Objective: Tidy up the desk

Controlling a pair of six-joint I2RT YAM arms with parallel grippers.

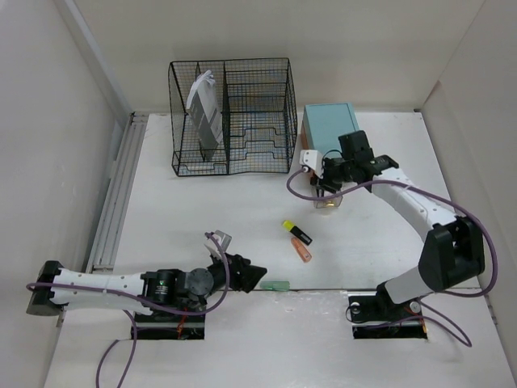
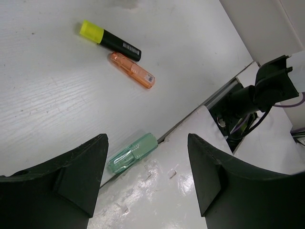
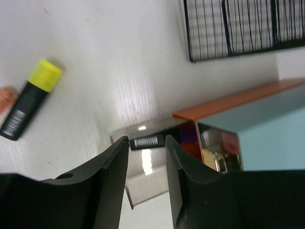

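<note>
Three highlighters [image 1: 297,236] loose on the desk [image 1: 202,218] | left gripper [image 2: 147,143] spread wide above the green highlighter [image 2: 132,152] at the near edge | right gripper [image 3: 146,140] narrowly parted, empty, at clear drawer [image 3: 143,181] | risk: off-centre jaw contact rolls green highlighter over that edge

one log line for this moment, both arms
left gripper: open, pointed at green highlighter on desk edge | right gripper: jaws slightly apart at clear drawer of teal box, grip unclear
</note>
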